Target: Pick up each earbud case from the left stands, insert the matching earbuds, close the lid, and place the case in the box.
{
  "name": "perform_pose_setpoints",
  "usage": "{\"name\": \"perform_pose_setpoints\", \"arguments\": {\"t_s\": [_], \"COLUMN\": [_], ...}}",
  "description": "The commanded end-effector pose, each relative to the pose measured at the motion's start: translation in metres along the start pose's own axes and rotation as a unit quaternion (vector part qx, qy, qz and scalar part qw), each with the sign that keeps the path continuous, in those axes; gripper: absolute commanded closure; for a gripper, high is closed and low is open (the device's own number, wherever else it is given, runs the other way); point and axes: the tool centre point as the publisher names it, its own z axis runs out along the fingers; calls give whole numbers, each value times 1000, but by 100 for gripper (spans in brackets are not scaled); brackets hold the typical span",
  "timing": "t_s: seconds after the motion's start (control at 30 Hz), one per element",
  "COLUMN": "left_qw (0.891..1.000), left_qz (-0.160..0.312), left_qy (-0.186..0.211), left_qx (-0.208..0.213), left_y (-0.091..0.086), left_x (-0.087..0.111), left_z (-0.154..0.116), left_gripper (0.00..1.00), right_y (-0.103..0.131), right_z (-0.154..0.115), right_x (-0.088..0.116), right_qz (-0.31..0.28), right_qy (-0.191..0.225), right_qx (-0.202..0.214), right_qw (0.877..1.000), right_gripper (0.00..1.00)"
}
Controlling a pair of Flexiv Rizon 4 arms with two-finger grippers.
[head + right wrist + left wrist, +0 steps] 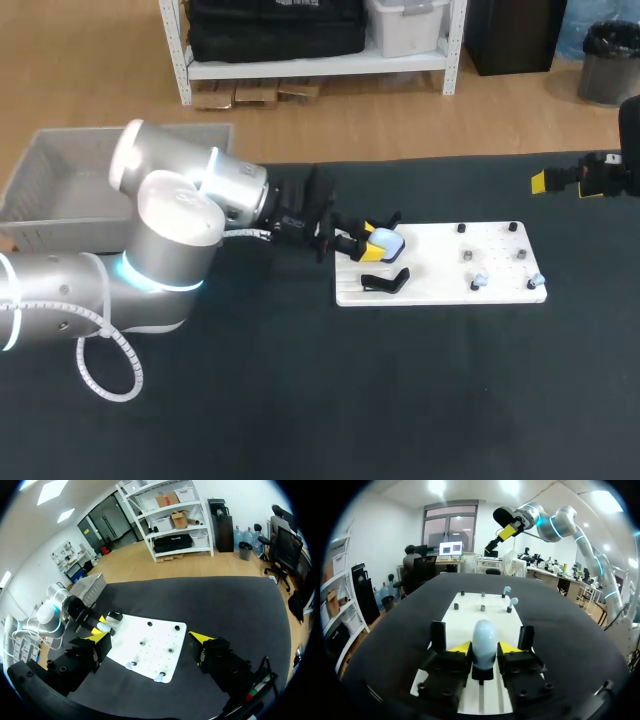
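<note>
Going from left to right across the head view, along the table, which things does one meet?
Grey plastic box → pale blue oval earbud case → small pale earbud nearer the case → right gripper.

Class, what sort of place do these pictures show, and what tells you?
Probably a robotics lab: a left arm and a right arm at a black table, a white board with an earbud case, and a grey box.

pale blue earbud case, upright on black stand, lid closed
</note>
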Motion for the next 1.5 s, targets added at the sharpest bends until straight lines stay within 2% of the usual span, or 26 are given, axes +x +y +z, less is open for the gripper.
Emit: {"name": "perform_pose_setpoints", "arguments": {"t_s": [0.03, 0.2, 0.5, 0.63, 0.77, 0.8, 0.83, 1.03, 1.27, 1.5], "left_qw": [1000, 1000, 1000, 1000, 1000, 1000, 1000, 1000, 998, 992], "left_qz": [2, 3, 6, 6, 6, 6, 6, 12, 41, 63], "left_qy": [0, 1, 2, 1, -1, -1, -1, -6, -47, -105], "left_qx": [3, 4, 5, 3, 2, 2, 2, -1, -6, -7], "left_y": [2, 1, 1, 2, 2, 2, 2, -2, -18, -50], "left_x": [1, 3, 4, 4, 4, 4, 4, -1, -29, -67], "left_z": [2, 3, 4, 5, 4, 4, 4, -4, -29, -47], "left_gripper": [74, 74, 62, 64, 74, 84, 100, 100, 100, 100], "right_y": [-1, -1, -1, -1, -1, -1, -1, -1, -1, -1], "right_z": [0, 0, 0, 0, 0, 0, 0, 0, 0, 0], "right_x": [0, 0, 0, 0, 0, 0, 0, 0, 0, 0], "right_qz": [0, 0, 0, 0, 0, 0, 0, 0, 0, 0], "right_qy": [1, 1, 1, 1, 1, 1, 1, 1, 1, 1], "right_qx": [-1, -1, -1, -1, -1, -1, -1, -1, -1, -1], "right_qw": [1000, 1000, 1000, 1000, 1000, 1000, 1000, 1000, 1000, 1000], "right_gripper": [0, 0, 0, 0, 0, 0, 0, 0, 0, 0]}}
